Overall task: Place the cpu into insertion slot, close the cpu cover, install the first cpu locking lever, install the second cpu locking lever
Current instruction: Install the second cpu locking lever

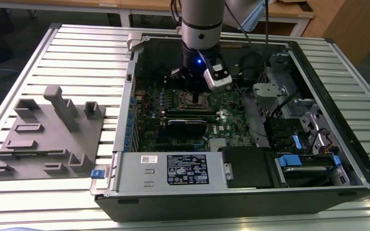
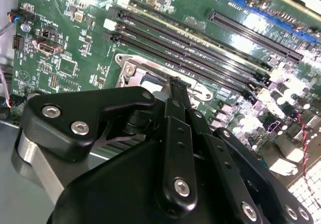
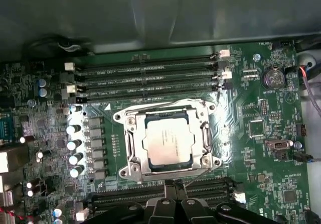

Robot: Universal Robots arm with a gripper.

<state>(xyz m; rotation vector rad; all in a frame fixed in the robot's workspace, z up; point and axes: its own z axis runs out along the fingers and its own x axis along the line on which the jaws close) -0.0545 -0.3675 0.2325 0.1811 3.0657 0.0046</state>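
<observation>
The gripper point(image 2: 175, 83) hangs just over the near edge of the socket, its fingers drawn together into one narrow tip with nothing between them, so I take it as closed and empty. In the first wrist view that tip point(image 3: 173, 184) sits right beside the socket's frame, by a thin wire lever that runs along that edge. The cpu point(image 3: 168, 142) already lies flat in the slot point(image 3: 131, 148), its dull silver top showing through the window of the cover point(image 3: 165, 109), which looks folded down over it. Whether both levers are latched I cannot tell; a wire runs along the far side as well. From the exterior view the arm reaches down into an open case point(image 1: 339, 144) lying on a slatted tabletop point(image 1: 75, 48), with the board point(image 1: 172, 139) inside and a grey fixture point(image 1: 44, 139) well apart on the exterior view's left. By my guess the chip is light, stiff and fragile, best taken by its edges only; the cover is thin springy sheet metal, and the levers are stiff, slick wire that would want a firm push near the free end.
</observation>
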